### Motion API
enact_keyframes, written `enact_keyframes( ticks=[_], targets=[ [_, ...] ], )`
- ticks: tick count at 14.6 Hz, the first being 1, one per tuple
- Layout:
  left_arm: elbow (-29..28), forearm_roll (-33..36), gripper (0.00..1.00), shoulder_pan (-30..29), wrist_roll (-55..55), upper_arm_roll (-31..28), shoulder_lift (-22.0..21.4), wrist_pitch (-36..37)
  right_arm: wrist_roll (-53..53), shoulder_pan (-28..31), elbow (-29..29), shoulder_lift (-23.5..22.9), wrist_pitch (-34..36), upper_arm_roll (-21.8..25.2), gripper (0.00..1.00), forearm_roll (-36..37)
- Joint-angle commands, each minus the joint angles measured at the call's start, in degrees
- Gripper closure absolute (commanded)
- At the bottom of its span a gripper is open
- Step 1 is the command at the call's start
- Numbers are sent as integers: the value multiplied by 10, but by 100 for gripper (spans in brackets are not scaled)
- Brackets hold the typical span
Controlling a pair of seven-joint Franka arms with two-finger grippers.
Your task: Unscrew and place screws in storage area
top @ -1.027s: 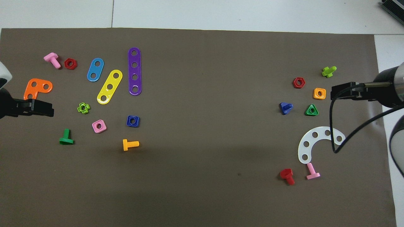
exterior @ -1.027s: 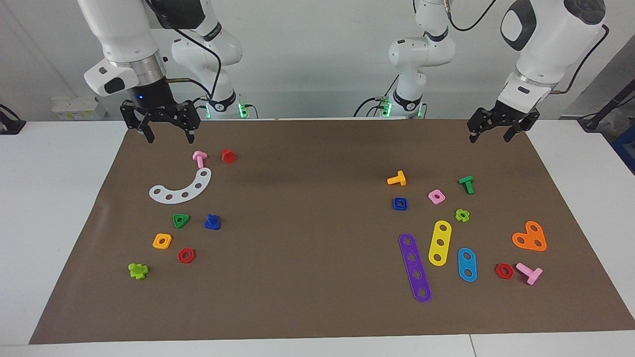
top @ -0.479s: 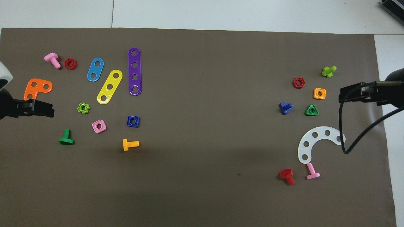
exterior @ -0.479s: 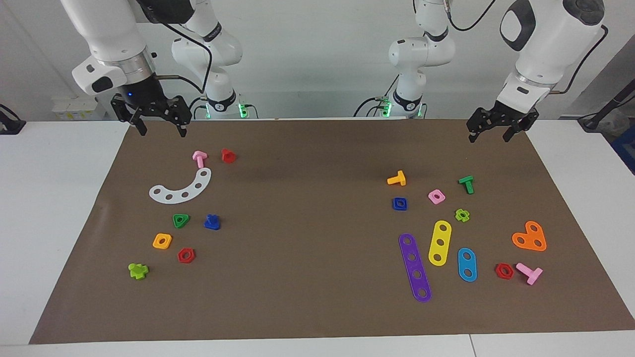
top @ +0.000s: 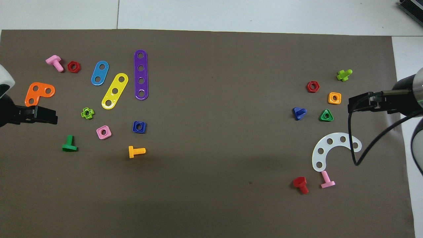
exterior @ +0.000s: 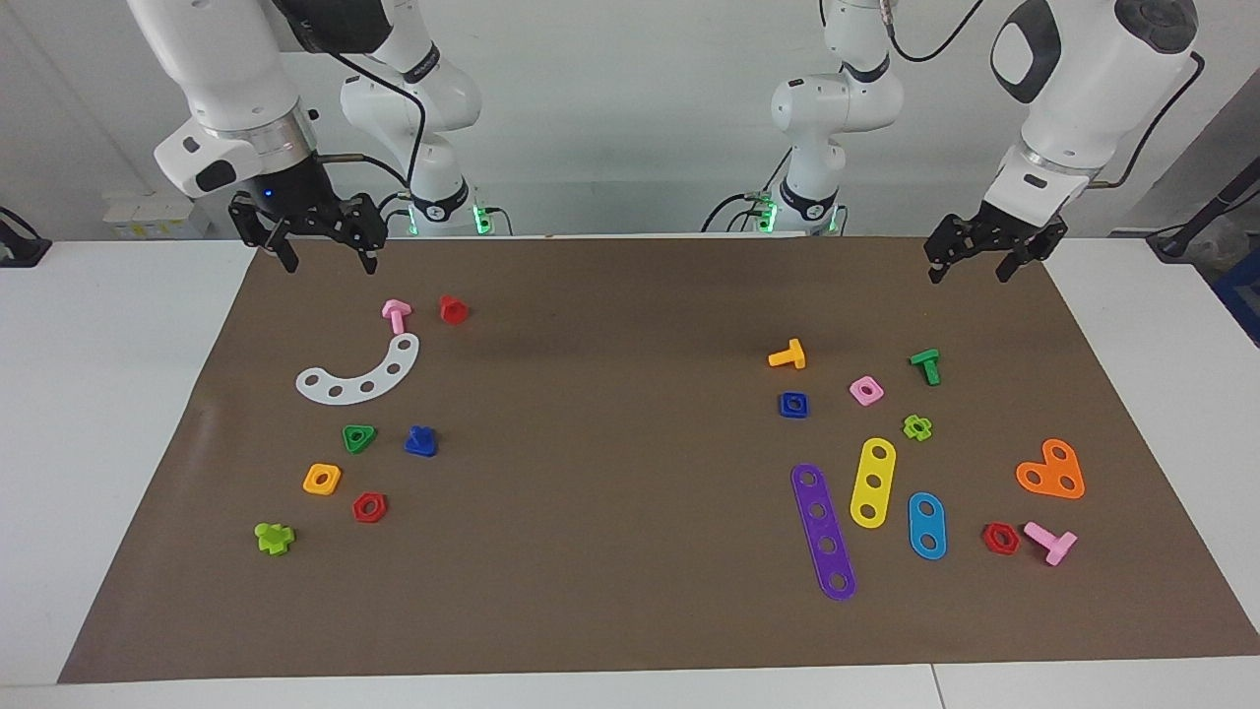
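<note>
The brown mat (exterior: 630, 611) carries everything, and nothing lying on it has shifted over the last second; only the right arm has moved. Its gripper (exterior: 323, 258) was a little farther in over the mat a second ago, near the orange square nut. It then pulled out toward the mat's right side edge, and has now drifted slightly back in. It hangs there near the mat's right side edge, fingers spread and holding nothing. The left gripper (exterior: 970, 268) waits near the opposite side edge, also spread and empty, having barely stirred.

The white arc strip (exterior: 359, 372) lies where it was, at the right arm's end of the mat. Farther from the robots than the strip sit the green triangular nut (exterior: 358, 437), the orange square nut (exterior: 322, 479) and the red hexagonal nut (exterior: 369, 507).

The blue bolt (exterior: 420, 441) rests on the mat just beside the green nut, among these pieces, loose and touched by neither gripper.

Judging from this, the bolt is already set down in the storage stretch, and the right arm's retreat looks like a withdrawal after release. The step appears finished or close to it.
</note>
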State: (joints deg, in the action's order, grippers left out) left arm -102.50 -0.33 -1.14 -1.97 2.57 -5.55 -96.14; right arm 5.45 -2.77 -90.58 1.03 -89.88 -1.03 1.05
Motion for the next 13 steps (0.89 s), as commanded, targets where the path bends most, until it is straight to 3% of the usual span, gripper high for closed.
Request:
enact_keyframes(
  ticks=[1, 13],
  targets=[
    [-21, 11, 0, -5, -8, 3, -21, -4, -14, 0, -26, 20, 1, -5, 0, -11],
    [-24, 11, 0, -5, -18, 3, -21, -5, -12, 0, -33, 23, -6, -5, 0, -11]
  ],
)
